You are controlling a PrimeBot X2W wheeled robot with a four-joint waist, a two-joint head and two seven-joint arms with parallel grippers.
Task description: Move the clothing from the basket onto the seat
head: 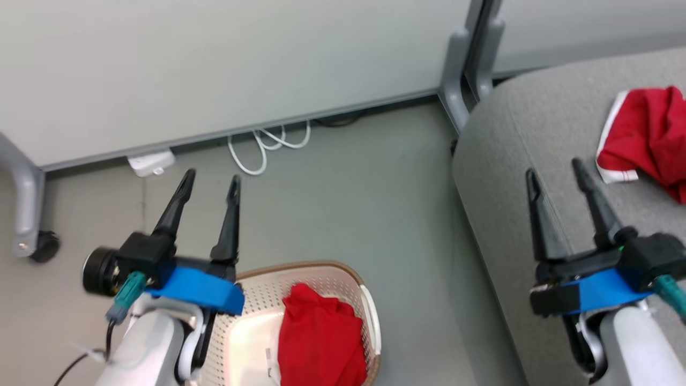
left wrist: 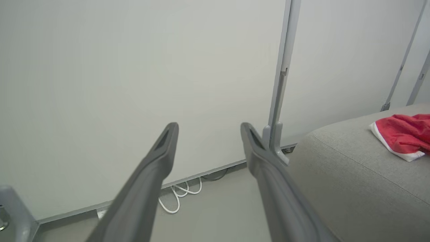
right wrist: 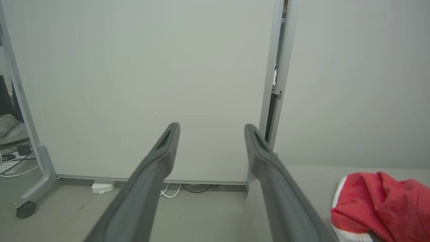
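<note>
The left gripper [head: 213,177] and right gripper [head: 553,167], two in all, both stand spread wide and hold nothing. One bright red fabric garment [head: 321,343] lies in the single cream perforated plastic basket [head: 371,316] beside the left gripper. A second red garment [head: 648,134] rests on the large light-grey upholstered seat [head: 536,123].

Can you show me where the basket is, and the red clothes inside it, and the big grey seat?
basket [head: 327,281], head view, on its holey inside wall.
red clothing [head: 321,338], head view, on the middle of the crumpled fabric inside the basket.
seat [head: 536,123], head view, on the bare grey top.
</note>
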